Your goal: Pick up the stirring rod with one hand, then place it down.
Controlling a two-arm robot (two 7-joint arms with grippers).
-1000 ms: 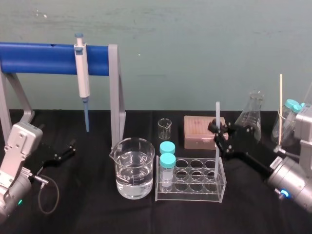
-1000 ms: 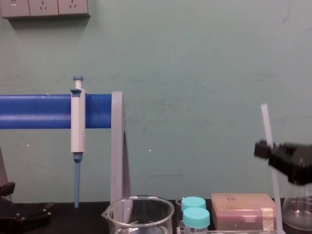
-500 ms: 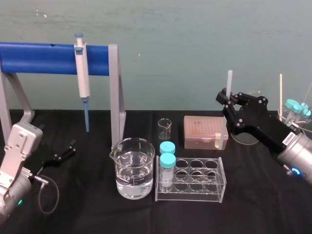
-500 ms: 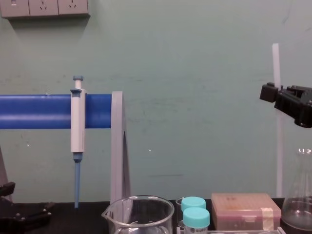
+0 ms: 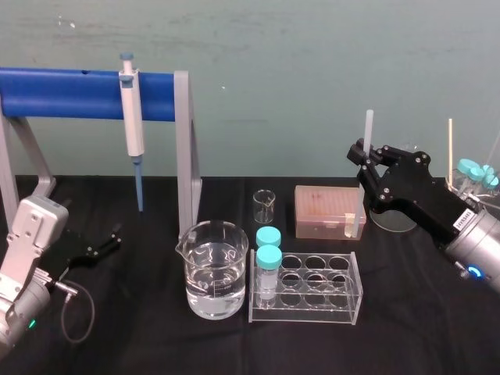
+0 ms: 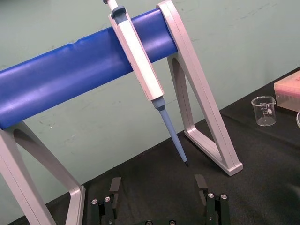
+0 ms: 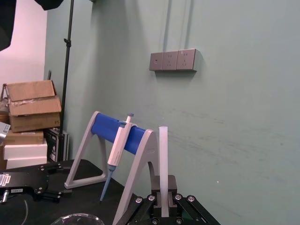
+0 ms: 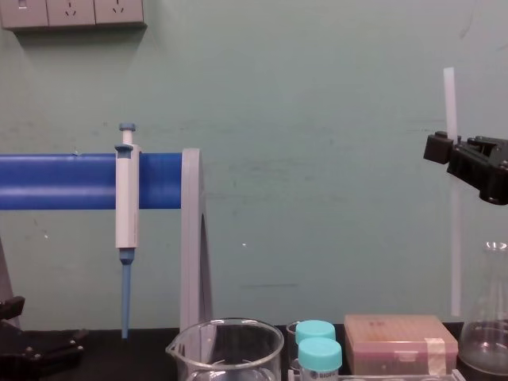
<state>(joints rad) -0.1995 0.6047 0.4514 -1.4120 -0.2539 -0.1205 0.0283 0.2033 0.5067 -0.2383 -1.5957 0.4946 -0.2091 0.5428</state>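
Observation:
The stirring rod (image 5: 357,205) is a thin translucent white stick, held upright and lifted clear of the table at the right. My right gripper (image 5: 362,154) is shut on its upper part, so a short length sticks up above the fingers. Its lower end hangs in front of the pink box. From the chest, the rod (image 8: 455,238) stands vertical with the gripper (image 8: 441,148) clamped high on it. The right wrist view shows the rod (image 7: 163,154) rising straight from the gripper (image 7: 163,207). My left gripper (image 6: 158,187) rests open on the table at far left (image 5: 108,241).
A blue-bar stand (image 5: 78,94) carries a hanging pipette (image 5: 133,117). In the middle stand a water beaker (image 5: 212,269), a clear tube rack (image 5: 306,287) with two capped tubes, a small beaker (image 5: 264,206) and a pink tip box (image 5: 324,209). A flask (image 8: 488,317) is at far right.
Over the last second my right gripper has carried the rod up from the tube rack. In the last half second it has barely moved. The left arm is still.

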